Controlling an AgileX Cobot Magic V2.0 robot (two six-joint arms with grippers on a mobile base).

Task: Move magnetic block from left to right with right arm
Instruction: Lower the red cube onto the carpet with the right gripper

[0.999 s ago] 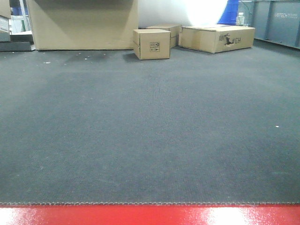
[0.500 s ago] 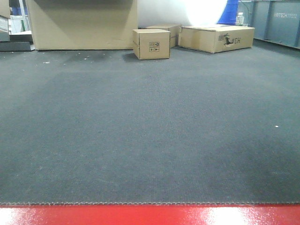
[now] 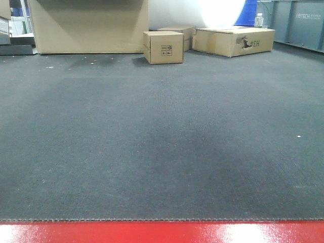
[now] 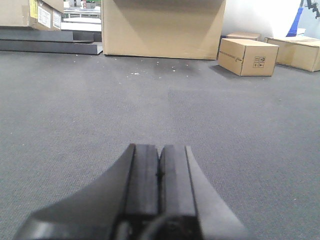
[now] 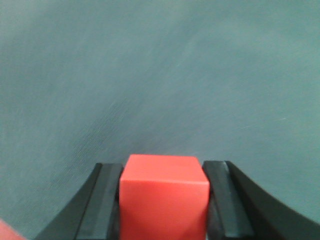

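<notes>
Red magnetic block (image 5: 164, 192) pinched in right pincer (image 5: 164, 200), base cut off; left pincer (image 4: 159, 172) pressed together.

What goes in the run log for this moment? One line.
right gripper: shut on magnetic block | left gripper: shut, empty | below: carpet

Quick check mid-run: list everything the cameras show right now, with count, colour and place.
magnetic block: one, bright red, between the right gripper's fingers, above the carpet
carpet: one, dark grey, covers the floor
red strip: one, glossy, along the front view's bottom edge
small cardboard boxes: two, brown, far centre
flat cardboard box: one, brown, far right
large cardboard box: one, brown, far left
left gripper: black, jaws together, nothing held
right gripper: black, clamped on the block
</notes>
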